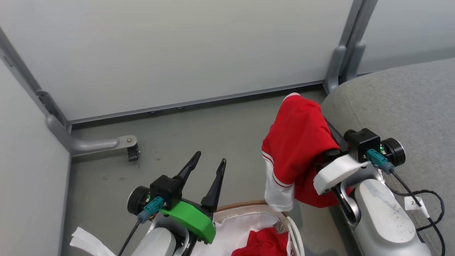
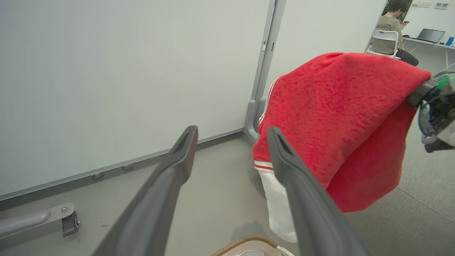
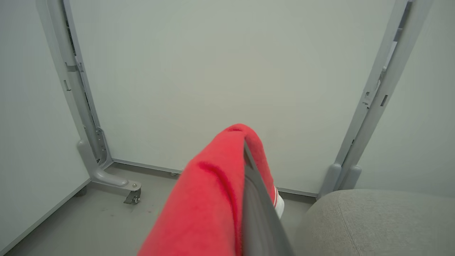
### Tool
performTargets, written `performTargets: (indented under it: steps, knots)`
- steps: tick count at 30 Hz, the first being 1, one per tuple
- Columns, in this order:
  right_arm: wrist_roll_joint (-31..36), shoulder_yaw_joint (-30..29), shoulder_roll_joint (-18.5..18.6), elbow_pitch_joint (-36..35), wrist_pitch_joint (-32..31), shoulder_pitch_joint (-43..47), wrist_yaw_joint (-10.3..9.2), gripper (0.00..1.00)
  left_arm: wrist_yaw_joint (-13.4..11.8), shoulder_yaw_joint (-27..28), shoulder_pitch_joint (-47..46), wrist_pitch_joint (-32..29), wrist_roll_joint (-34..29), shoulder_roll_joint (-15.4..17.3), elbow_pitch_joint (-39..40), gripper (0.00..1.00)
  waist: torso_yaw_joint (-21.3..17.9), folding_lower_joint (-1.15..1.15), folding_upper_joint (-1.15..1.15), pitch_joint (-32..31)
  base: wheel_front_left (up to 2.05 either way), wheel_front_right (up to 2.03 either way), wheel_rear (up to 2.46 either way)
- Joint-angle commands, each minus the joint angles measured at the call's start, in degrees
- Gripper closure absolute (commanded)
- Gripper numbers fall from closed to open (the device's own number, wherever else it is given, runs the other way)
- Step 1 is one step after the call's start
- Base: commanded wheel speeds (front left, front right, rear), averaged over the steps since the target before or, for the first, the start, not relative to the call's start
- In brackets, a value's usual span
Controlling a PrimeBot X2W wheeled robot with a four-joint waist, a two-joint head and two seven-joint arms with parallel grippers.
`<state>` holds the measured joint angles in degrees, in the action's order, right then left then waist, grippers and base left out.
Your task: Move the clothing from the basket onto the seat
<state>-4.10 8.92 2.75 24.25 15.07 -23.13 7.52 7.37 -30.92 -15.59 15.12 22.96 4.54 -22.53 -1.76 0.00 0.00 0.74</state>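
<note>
A red garment with white bands (image 1: 298, 142) hangs in the air over my right gripper (image 1: 308, 106), which is shut on it beside the grey seat (image 1: 408, 103). The same clothing (image 2: 337, 117) shows in the left wrist view, and in the right wrist view it drapes (image 3: 209, 199) over one dark finger (image 3: 257, 209), with the seat (image 3: 376, 220) at lower right. My left gripper (image 1: 209, 160) stands open with nothing between its fingers, above the basket (image 1: 241, 206). More red clothing (image 1: 265, 243) lies in the basket on the white liner (image 1: 241, 227).
Pale partition panels (image 1: 177, 53) close off the back and left. A grey partition foot with a caster (image 1: 131, 151) stands on the grey floor at left, and a post (image 1: 343, 60) rises by the seat. In the left wrist view a person (image 2: 391, 25) sits far off.
</note>
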Motion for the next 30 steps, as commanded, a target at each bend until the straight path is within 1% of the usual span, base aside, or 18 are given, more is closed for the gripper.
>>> performTargets:
  steps: [1, 11, 15, 19, 22, 26, 30]
  knots:
    - [0.5, -0.5, 0.3, -0.4, 0.2, -0.4, -0.06, 1.00, 0.1, 0.7, 1.0, 0.0, -0.7, -0.2, 0.4, 0.00, -4.4, 0.00, 0.00, 0.5, 0.00, 0.00, 0.00]
    - [2.1, -4.1, 0.2, -1.1, 0.2, 0.1, -0.06, 1.00, 0.2, 0.7, 1.6, 0.0, -1.3, -0.9, 1.7, 0.00, -15.1, 0.00, 0.00, 2.4, 0.00, 0.00, 0.00]
    - [2.1, -5.1, 0.2, -1.3, 0.2, -0.1, -0.06, 1.00, 0.2, 0.2, 1.2, 0.0, -1.1, -1.0, 1.6, 0.00, -18.2, 0.00, 0.00, 3.5, 0.00, 0.00, 0.00]
    - [1.8, -6.1, 0.2, -1.6, 0.2, -0.1, -0.06, 1.00, 0.2, -0.2, 0.1, 0.0, -1.1, -0.7, 1.4, 0.00, -20.5, 0.00, 0.00, 4.4, 0.00, 0.00, 0.00]
    - [1.8, -7.0, 0.2, -1.8, 0.2, -0.2, -0.06, 1.00, 0.2, -0.3, -0.4, 0.0, -0.9, -0.6, 1.5, 0.00, -21.4, 0.00, 0.00, 4.9, 0.00, 0.00, 0.00]
    - [1.6, -8.2, 0.2, -2.2, 0.2, -0.1, -0.06, 1.00, 0.2, -0.7, -0.7, 0.0, -1.2, -0.4, 1.6, 0.00, -21.6, 0.00, 0.00, 5.7, 0.00, 0.00, 0.00]
    - [2.1, -10.6, 0.2, -2.7, 0.2, -1.2, -0.06, 1.00, 0.2, -1.4, -1.7, 0.0, -1.0, -0.1, 1.7, 0.00, -20.7, 0.00, 0.00, 7.4, 0.00, 0.00, 0.00]
